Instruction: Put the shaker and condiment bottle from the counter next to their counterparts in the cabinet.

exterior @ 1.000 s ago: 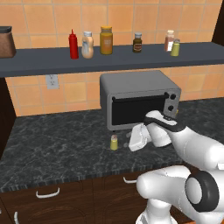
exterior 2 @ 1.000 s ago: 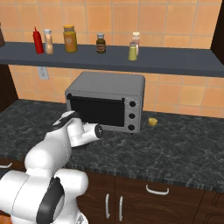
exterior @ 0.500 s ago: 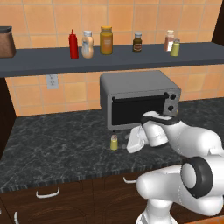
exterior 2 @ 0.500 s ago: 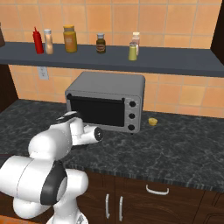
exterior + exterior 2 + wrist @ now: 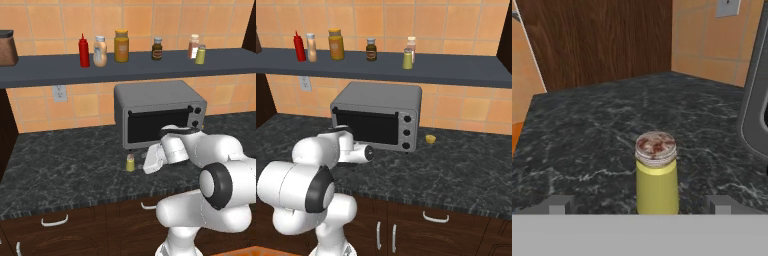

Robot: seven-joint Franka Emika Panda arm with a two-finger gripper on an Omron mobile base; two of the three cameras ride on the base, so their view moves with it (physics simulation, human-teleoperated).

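Note:
The tiny yellow-green shaker point(image 5: 130, 163) stands upright on the dark marbled counter point(image 5: 70, 170), in front of the toaster oven's left corner. My gripper point(image 5: 146, 165) is low over the counter just to its right. In the hand view the shaker point(image 5: 656, 172) stands between the two spread fingertips point(image 5: 559, 204) of the gripper point(image 5: 639, 205), which is open and not touching it. The peach-orange condiment bottle point(image 5: 100, 51) stands on the long grey cabinet shelf point(image 5: 50, 70) beside the red squeeze bottle point(image 5: 84, 50). At the shelf's right are a pinkish shaker point(image 5: 193, 46) and a yellow-green shaker point(image 5: 200, 54).
The grey toaster oven point(image 5: 160, 117) stands right behind my hand. On the shelf are also a mustard-yellow jar point(image 5: 121, 46), a small dark bottle point(image 5: 157, 49) and a brown canister point(image 5: 7, 47). A small yellow object point(image 5: 430, 139) lies on the counter right of the oven.
My hand has stayed low beside the shaker while the arm's elbow has swung a little. The shaker has not moved.

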